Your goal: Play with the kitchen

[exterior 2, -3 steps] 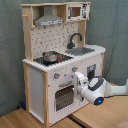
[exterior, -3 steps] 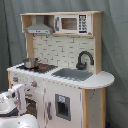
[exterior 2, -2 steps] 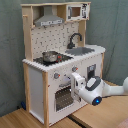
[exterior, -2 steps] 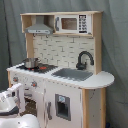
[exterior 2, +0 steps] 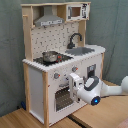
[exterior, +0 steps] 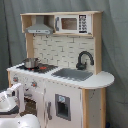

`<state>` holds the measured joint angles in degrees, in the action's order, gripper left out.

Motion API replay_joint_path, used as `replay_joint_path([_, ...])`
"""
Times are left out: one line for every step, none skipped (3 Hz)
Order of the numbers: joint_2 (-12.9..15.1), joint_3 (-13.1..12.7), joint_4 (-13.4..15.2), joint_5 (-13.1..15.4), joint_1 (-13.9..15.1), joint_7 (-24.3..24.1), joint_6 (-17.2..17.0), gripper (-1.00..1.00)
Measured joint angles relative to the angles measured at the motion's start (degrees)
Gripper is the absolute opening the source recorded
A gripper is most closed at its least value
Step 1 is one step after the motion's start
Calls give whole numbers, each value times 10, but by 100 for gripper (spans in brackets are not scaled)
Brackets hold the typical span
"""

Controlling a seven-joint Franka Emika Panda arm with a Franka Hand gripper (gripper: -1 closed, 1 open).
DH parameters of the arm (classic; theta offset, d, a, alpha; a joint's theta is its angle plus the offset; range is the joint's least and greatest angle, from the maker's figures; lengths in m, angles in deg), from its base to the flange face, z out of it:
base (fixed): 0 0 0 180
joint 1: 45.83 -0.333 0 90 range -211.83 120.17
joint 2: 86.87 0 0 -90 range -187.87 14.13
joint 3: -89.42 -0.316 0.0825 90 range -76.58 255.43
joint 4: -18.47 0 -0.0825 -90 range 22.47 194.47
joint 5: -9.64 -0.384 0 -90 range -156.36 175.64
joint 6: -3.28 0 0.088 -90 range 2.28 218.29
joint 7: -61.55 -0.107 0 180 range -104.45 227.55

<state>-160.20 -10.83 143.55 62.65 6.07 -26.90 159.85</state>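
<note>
The kitchen [exterior: 70, 50] is a tall white and light-wood toy unit, and both exterior views show it. A small metal pot [exterior 2: 50, 56] sits on its black hob, beside the grey sink [exterior 2: 80, 50] and black faucet [exterior 2: 75, 39]. Above are the hood [exterior: 40, 29] and microwave [exterior: 70, 23]. My gripper [exterior 2: 74, 84] is level with the top right of the windowed oven door [exterior 2: 62, 99], just below the knobs [exterior 2: 56, 76]. In the first exterior view the gripper [exterior: 12, 96] is at the lower left, in front of the oven.
A grey curtain [exterior: 115, 45] hangs behind the kitchen. The unit stands on a light wooden surface [exterior 2: 100, 114]. My white arm [exterior 2: 112, 90] reaches in from the second exterior view's right. A small cupboard door with a dark window [exterior: 62, 106] is right of the oven.
My gripper has moved toward the oven door, leftward in both exterior views. The kitchen and pot have not moved.
</note>
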Motion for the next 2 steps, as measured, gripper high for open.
replay_joint_path([4, 0, 21, -24, -63, 1, -42, -100])
replay_joint_path([4, -6, 23, -57, -98, 14, -72, -100])
